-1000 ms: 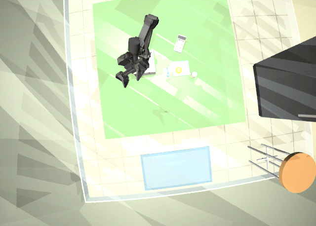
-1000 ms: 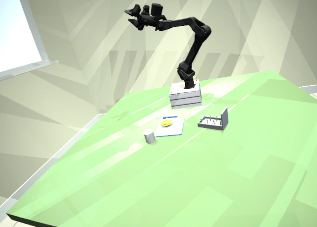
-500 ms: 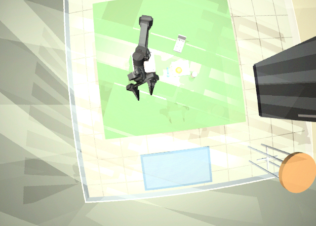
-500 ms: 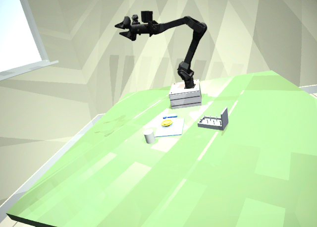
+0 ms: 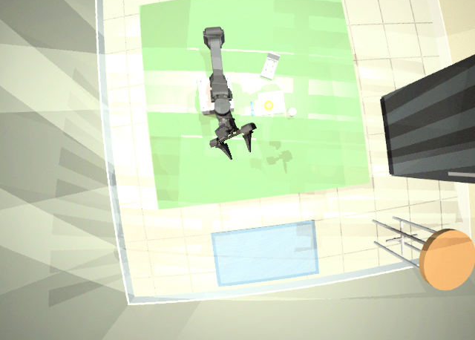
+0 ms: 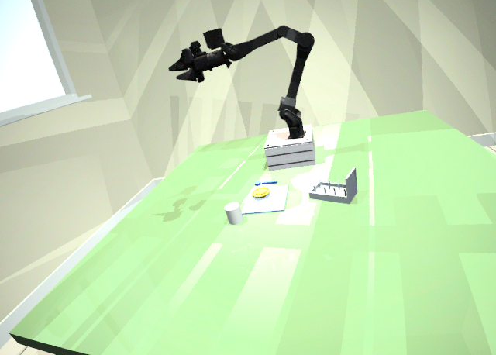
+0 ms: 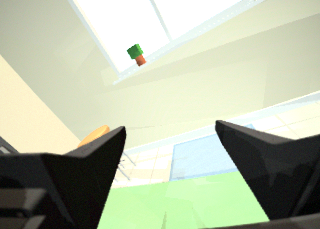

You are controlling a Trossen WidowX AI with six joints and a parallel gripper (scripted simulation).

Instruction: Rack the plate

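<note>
I can read no brand, label or other writing on anything around me. The plate (image 5: 268, 105) (image 6: 260, 192) I am to move is small, round and yellow, with a raised ring showing inside its rim. It lies flat on a white square board (image 5: 277, 96) (image 6: 266, 205), toward the side where a blue spoon (image 5: 252, 108) (image 6: 266, 182) lies just beside the board. The board itself rests on the green surface (image 5: 245, 182) (image 6: 320, 303) (image 7: 185, 201).

My end effector (image 5: 240, 155) (image 6: 173, 73) (image 7: 170, 127) is spread wide, its two dark fingers well apart, with nothing between them. It hangs high above the surface, well away from the plate, which lies lower down and off to one side. From my wrist I cannot see the plate at all; between and beyond my fingers I see the green surface, a blue rug (image 5: 264, 252) (image 7: 200, 156) on the floor and a window (image 6: 28, 50) (image 7: 150, 19).

The dish rack (image 5: 270, 66) (image 6: 330, 193) stands near the board, apart from it, with short upright pegs and a taller panel at one end. No plate stands in its slots. A pale cup (image 5: 292, 112) (image 6: 233, 213) stands upright just beside the board.
</note>
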